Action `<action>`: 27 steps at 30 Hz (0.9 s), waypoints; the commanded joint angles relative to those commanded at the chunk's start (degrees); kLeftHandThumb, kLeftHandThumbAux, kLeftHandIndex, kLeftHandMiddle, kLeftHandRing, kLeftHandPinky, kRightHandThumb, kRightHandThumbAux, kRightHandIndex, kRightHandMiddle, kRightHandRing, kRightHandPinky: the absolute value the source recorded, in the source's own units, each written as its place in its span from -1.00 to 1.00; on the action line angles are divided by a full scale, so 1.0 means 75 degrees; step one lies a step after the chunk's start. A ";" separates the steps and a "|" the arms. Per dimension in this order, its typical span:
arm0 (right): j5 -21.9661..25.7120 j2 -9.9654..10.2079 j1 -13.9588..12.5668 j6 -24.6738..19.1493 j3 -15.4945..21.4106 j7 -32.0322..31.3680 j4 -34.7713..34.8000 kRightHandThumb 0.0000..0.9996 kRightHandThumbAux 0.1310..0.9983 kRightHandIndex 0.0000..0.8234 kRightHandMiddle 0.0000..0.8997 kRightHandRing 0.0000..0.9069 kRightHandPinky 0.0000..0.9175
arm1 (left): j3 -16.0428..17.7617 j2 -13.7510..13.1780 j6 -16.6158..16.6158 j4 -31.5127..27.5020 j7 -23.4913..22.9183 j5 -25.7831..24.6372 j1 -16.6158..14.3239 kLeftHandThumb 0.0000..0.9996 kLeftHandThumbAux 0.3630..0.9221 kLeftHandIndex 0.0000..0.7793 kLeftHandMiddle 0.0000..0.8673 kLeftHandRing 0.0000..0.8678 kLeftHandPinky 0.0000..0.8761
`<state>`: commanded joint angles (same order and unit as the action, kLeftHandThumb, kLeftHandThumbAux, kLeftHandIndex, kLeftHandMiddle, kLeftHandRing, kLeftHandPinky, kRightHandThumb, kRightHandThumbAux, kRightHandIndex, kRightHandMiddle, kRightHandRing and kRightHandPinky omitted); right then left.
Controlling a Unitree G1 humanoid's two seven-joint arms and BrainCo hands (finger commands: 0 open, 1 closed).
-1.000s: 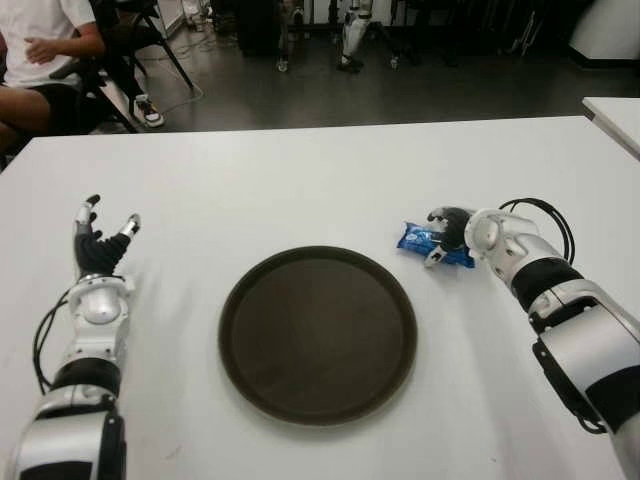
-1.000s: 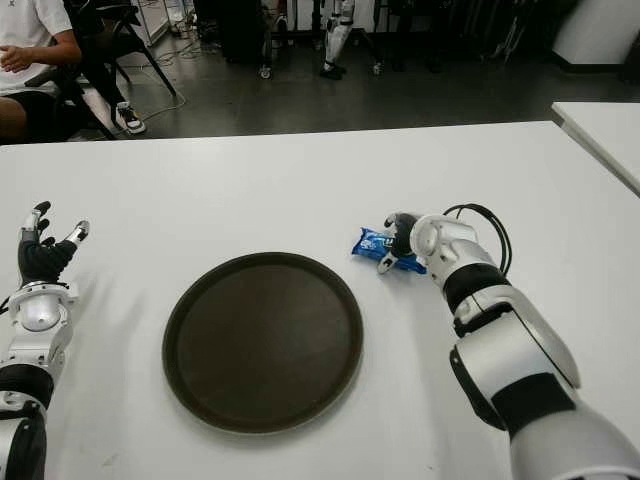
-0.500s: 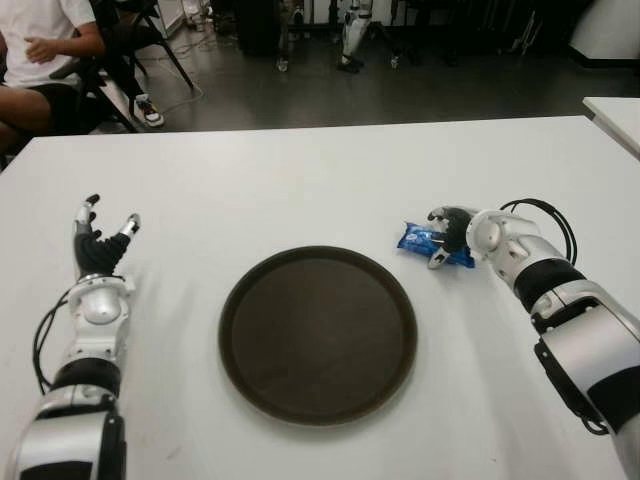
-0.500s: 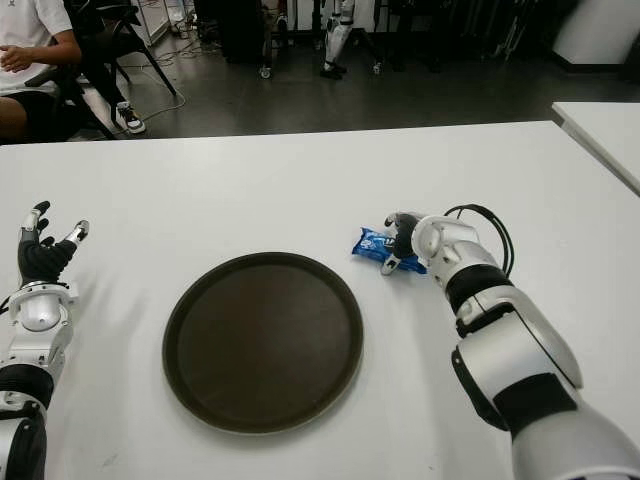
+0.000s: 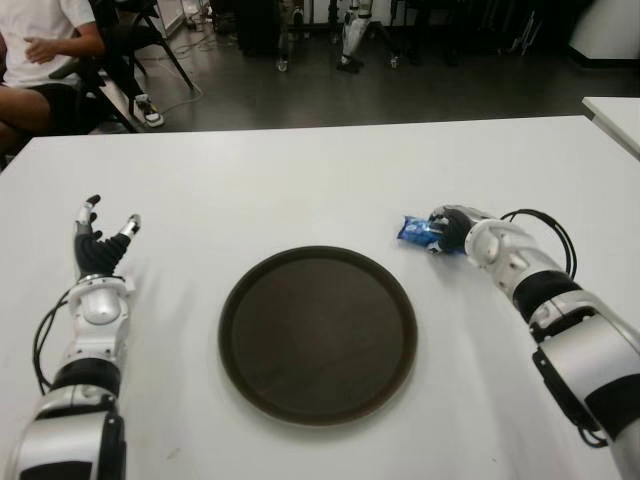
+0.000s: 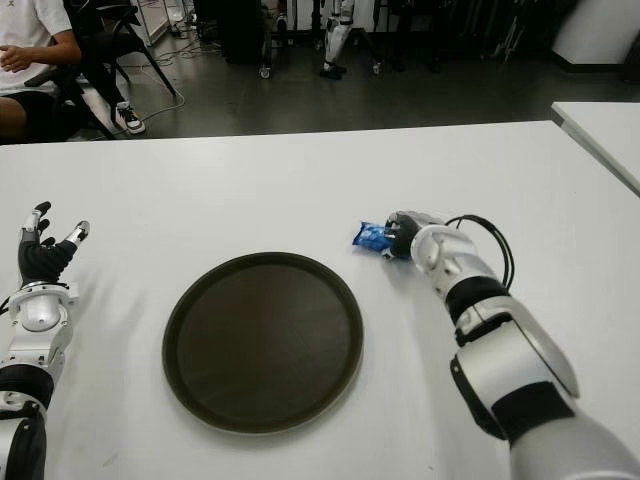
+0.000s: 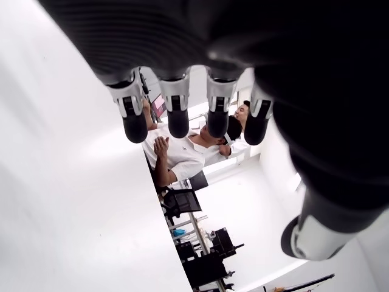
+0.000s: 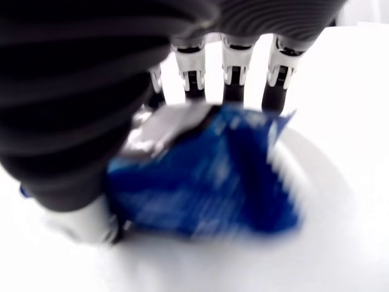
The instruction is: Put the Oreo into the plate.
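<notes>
The Oreo (image 5: pixel 413 230) is a small blue packet on the white table, just right of the round dark brown plate (image 5: pixel 317 335) and a little behind it. My right hand (image 5: pixel 447 230) covers the packet's right end. In the right wrist view the Oreo (image 8: pixel 206 176) sits inside my right hand (image 8: pixel 182 152), fingers curled over its far side and thumb pressed on its near side. The packet touches the table and lies outside the plate. My left hand (image 5: pixel 98 240) shows at the table's left side, far from the plate, fingers spread and holding nothing.
A second white table (image 5: pixel 615 112) juts in at the far right. Beyond the table's far edge a seated person (image 5: pixel 35 45) and black chairs occupy the back left, over a dark floor with stands.
My right hand has rolled over the Oreo and closed around it, and the packet has slid slightly toward the table's far side. The left hand has not moved.
</notes>
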<state>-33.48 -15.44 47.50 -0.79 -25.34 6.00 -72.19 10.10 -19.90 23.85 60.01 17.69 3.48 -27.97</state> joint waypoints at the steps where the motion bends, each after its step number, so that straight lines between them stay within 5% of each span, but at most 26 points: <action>1: 0.0041 0.0021 -0.0023 0.0009 0.0070 0.0186 -0.0005 0.40 0.37 0.01 -0.73 -0.74 -0.71 | 0.0001 0.0002 -0.0004 -0.0005 0.0016 0.0002 0.0002 -1.00 0.09 -1.00 -1.00 -1.00 -1.00; 8: 0.0449 0.0157 -0.0107 0.0115 0.0540 0.0888 -0.0062 0.42 0.35 0.03 -0.63 -0.73 -0.75 | -0.0024 -0.0024 0.0000 0.0004 0.0034 0.0046 0.0008 -1.00 0.10 -1.00 -1.00 -1.00 -1.00; 18: 0.0937 0.0229 -0.0184 0.0423 0.1047 0.1129 -0.0065 0.43 0.34 0.05 -0.18 -0.43 -0.35 | -0.0057 -0.0049 0.0040 0.0040 -0.0015 0.0069 0.0007 -1.00 0.10 -1.00 -1.00 -1.00 -1.00; 21: 0.1012 0.0246 -0.0192 0.0486 0.1142 0.1174 -0.0061 0.62 0.28 0.08 -0.01 -0.21 -0.13 | -0.0019 -0.0033 0.0063 0.0044 -0.0024 0.0022 0.0009 -1.00 0.11 -1.00 -1.00 -1.00 -1.00; 27: 0.1234 0.0293 -0.0223 0.0603 0.1383 0.1146 -0.0021 0.67 0.27 -0.01 0.17 0.37 0.36 | 0.0027 -0.0015 0.0107 0.0061 -0.0059 -0.0040 0.0013 -1.00 0.15 -1.00 -1.00 -1.00 -1.00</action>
<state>-24.23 -13.24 45.83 3.73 -14.97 14.59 -72.35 10.30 -20.01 24.65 60.47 17.25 3.18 -27.88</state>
